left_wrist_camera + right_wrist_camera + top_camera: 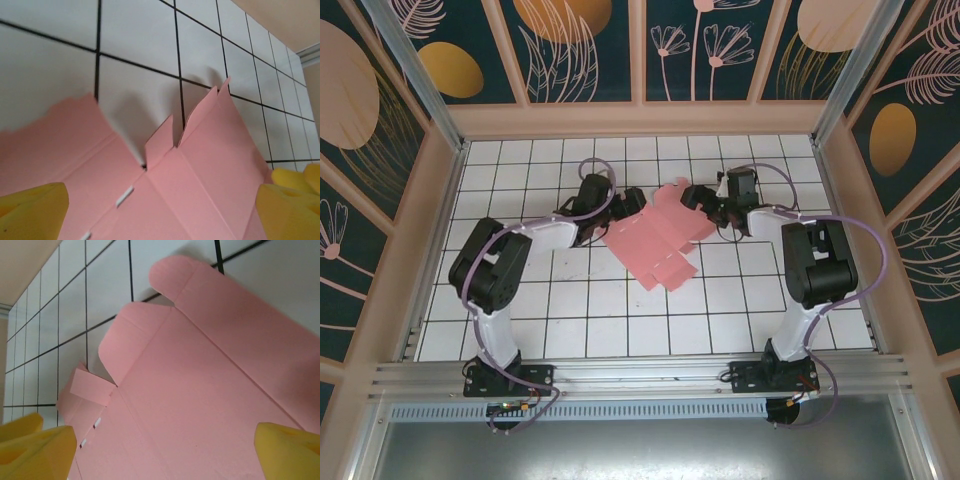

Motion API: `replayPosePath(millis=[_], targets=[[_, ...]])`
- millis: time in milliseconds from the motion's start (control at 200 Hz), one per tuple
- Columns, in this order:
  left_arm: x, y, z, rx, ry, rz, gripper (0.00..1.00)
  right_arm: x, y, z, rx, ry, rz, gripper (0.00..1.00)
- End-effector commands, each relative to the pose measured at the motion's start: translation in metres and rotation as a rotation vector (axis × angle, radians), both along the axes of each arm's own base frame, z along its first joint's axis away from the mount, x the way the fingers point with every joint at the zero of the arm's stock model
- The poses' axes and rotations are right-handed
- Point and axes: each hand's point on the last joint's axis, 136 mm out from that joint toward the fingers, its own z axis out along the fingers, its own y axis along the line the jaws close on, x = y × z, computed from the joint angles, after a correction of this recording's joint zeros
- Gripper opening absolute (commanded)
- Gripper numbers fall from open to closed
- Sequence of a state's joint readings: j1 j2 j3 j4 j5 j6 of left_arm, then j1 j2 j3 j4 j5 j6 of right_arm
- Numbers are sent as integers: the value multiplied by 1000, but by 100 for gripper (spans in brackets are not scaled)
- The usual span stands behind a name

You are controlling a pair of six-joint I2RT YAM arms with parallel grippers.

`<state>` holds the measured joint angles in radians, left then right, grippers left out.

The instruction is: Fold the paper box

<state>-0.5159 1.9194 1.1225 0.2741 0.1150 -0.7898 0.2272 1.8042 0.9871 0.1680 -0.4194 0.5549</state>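
Across the tiled table (pixel 570 320), bare toward six, flanking the paper box (pixel 655 242) at nine and three: left gripper (pixel 628 206), right gripper (pixel 694 198), both gaping wide.

The white tiled table (pixel 570 320) carries the paper box (pixel 655 245), apparently unfolded.

Flat pink paper box (pixel 200 405) between parted end effector fingers (pixel 287 452)

Bright, even light falls from above. Close to the left wrist camera the yellow fingertips (pixel 30 212) are blurred. Just beyond them, the raised flaps of the paper box (pixel 200 170) throw soft grey shadows onto the white tiles (pixel 140 30).
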Motion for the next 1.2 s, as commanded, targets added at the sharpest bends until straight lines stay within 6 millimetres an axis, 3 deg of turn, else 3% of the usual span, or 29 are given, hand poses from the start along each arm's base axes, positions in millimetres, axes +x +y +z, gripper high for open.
replayPosePath(millis=[0, 145, 335, 460, 641, 761, 851, 866, 946, 1056, 1191], targets=[[9, 6, -29, 114, 41, -17, 96, -5, 5, -10, 38, 35, -17, 92], [3, 12, -49, 98, 84, 9, 96, -1, 1, -20, 17, 56, -43, 92], [-43, 24, -70, 3, 180, 29, 96, 23, -2, -40, -37, 92, -59, 92], [-77, 29, -72, -9, 219, 28, 96, 40, 3, -53, -55, 108, -43, 92], [-125, 24, -69, -6, 277, -7, 96, 65, 31, -65, -80, 112, 49, 93], [-152, 3, -72, 12, 304, -87, 97, 82, 57, -66, -89, 90, 119, 93], [-162, -18, -66, -7, 287, -137, 97, 94, 78, -58, -80, 57, 176, 93], [-161, -22, -54, -26, 259, -143, 97, 96, 79, -55, -82, 49, 180, 93], [-156, -26, -35, -33, 186, -133, 97, 106, 86, -32, -91, -8, 197, 94], [-134, -20, -1, 65, 58, -114, 98, 110, 79, 14, -110, -110, 183, 95], [-100, -20, 24, 201, -38, -128, 99, 92, 52, 62, -144, -227, 110, 96]])
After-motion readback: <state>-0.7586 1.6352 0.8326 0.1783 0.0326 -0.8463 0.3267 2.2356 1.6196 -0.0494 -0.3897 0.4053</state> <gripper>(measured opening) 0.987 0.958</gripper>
